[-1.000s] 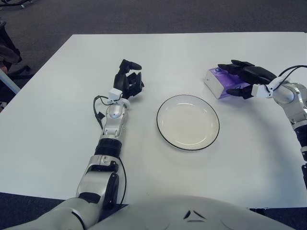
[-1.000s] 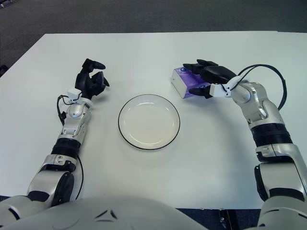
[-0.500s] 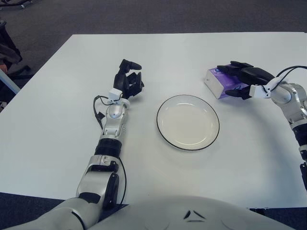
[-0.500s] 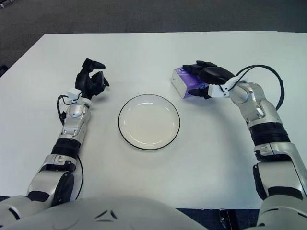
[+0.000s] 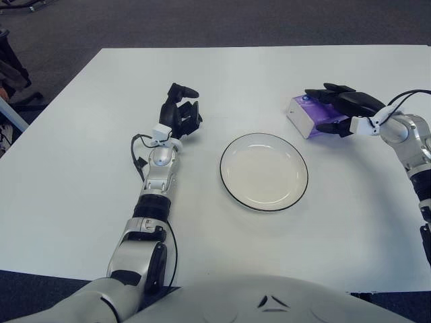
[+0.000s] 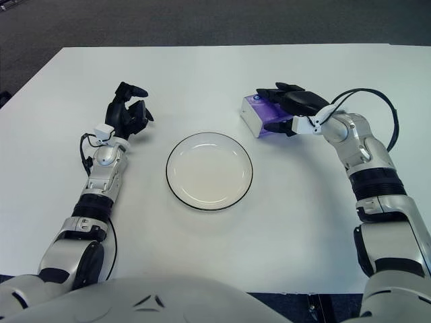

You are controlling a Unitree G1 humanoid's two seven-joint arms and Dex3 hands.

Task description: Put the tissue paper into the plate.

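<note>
While the white table (image 6: pixel 222 269) is spreading out in front of the robot, a round white plate (image 6: pixel 209 171) with a thin dark rim is lying flat near its middle, and nothing is sitting inside it; its whole pale bottom is showing. The tissue paper (image 6: pixel 258 113), a purple and white pack, is lying on the table beyond the plate and to the right of it, apart from the rim and not in the plate. The right hand (image 6: pixel 291 109) is reaching in from the right side and is sitting over the pack, its dark fingers (image 6: pixel 273 93) stretching across the top toward the far left corner while the thumb is curling along the near side of the pack. The fingers are spread wide over the pack and appear to be touching it, though it cannot be told whether they are actually gripping it; the pack is looking flat on the table under them. The left hand (image 5: pixel 180 113) is showing well to the left of the plate, with its forearm running back along the table toward the robot's body; its fingers are loosely curled, a gap showing between them, and they are holding nothing.
</note>
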